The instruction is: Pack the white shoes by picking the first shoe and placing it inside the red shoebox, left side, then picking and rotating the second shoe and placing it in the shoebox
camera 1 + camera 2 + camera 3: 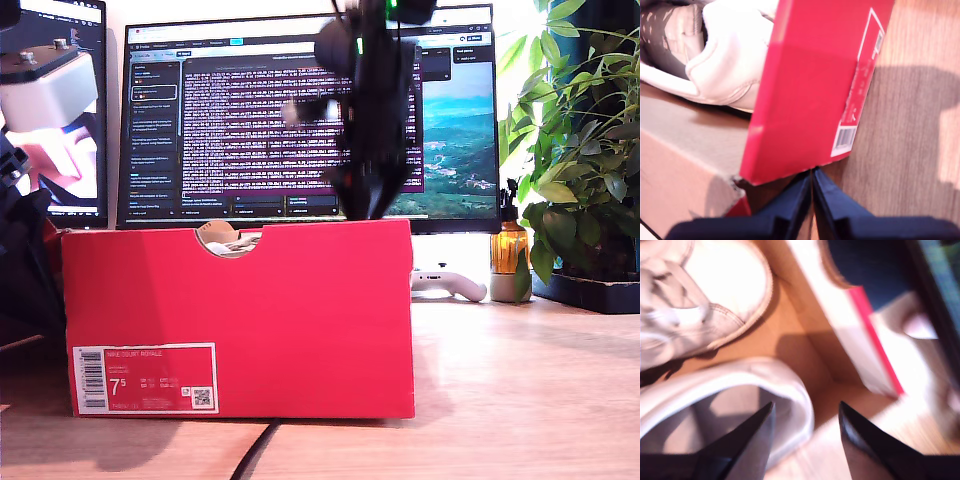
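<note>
the red shoebox [240, 320] stands on the wood-grain desk [520, 390], a big matte cardboard block with flat sides, crisp edges and a half-round notch cut into its top edge. a white-bordered red barcode label marked "7.5" [146, 378] sits low on its front, toward the exterior view's left. through the notch a bit of pale rounded material shows, too small to name.

my second end effector [807, 432] hangs over the open box with its two dark, tapered fingers [747, 445] spread apart and released; one finger reaches into the heel opening of a white shoe [735, 390] and the other lies outside its rounded, padded collar, with the smooth leather rim between them. a second white shoe [705, 295] lies beside it on the plain brown cardboard floor, its rounded toe cap stitched along the edge, its laces blurred. in the exterior view a dark arm [372, 110] drops behind the box's top edge, motion-blurred.

my first end effector [812, 192] has its dark blue fingers pressed together, clenched on nothing, just outside a corner of the box. there the red wall and the label show edge-on, and the smooth white heel of a shoe [725, 60] rests inside.
</note>
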Tool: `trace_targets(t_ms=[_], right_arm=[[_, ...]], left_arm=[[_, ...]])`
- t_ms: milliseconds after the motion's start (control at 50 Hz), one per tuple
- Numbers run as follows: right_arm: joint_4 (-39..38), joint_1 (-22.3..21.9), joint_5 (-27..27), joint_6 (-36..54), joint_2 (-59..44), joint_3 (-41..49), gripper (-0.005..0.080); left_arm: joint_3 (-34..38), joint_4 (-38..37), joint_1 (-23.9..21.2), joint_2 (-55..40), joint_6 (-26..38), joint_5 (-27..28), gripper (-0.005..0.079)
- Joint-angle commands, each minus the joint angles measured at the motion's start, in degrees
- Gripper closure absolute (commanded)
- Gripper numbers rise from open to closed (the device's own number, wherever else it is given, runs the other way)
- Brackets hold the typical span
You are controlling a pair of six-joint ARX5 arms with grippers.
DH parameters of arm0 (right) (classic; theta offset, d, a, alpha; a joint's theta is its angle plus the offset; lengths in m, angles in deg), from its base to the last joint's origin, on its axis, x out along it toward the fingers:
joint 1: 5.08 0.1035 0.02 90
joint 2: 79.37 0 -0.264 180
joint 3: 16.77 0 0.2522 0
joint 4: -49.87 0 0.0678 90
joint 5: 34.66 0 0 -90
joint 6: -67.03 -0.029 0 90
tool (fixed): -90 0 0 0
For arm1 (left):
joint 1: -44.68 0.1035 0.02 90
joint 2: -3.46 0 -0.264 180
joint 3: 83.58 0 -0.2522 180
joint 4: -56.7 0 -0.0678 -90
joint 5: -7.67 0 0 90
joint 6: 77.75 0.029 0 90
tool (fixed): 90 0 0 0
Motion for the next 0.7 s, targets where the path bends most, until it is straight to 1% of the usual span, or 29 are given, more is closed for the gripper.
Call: trace_targets(t_ms=[0, 180, 240, 300, 320, 400, 480, 620, 680], right_arm=[[2.6, 0.8, -0.1, -1.9, 0.3, -1.7, 0.0433], [10.0, 1.4, 0.0, -8.4, 0.4, -6.1, 0.0591], [11.8, 1.6, 0.1, -9.8, 0.4, -6.8, 0.0665], [13.4, 1.9, 0.1, -10.3, 0.4, -7.3, 0.0757], [13.9, 2.0, 0.2, -10.4, 0.4, -7.3, 0.0769], [15.4, 2.3, 0.4, -10.7, 0.4, -7.4, 0.0763], [15.8, 2.7, 0.4, -13.1, 0.5, -7.4, 0.0763], [16.8, 3.0, 0.4, -14.4, 1.2, -7.4, 0.0763], [17.0, 3.0, 0.3, -14.9, 1.7, -7.4, 0.0763]], left_arm=[[-0.2, 0.2, 0.0, -0.2, -0.5, 0.3, 0.0761], [-0.2, 0.2, 0.0, -0.2, -0.5, 1.0, 0.0761], [-0.2, 0.2, 0.0, -0.2, -0.5, 1.6, 0.0761], [-0.2, 0.2, 0.0, -0.2, -0.5, 1.9, 0.0761], [-0.2, 0.2, 0.0, -0.2, -0.5, 2.1, 0.0761], [-0.2, 0.2, 0.0, -0.2, -0.5, 3.5, 0.0761], [-0.2, 0.2, 0.0, -0.2, -0.5, 4.4, 0.0761], [-0.2, 0.2, 0.0, -0.2, -0.5, 4.1, 0.0761], [-0.2, 0.1, 0.0, -0.1, -0.5, 2.7, 0.0761]])
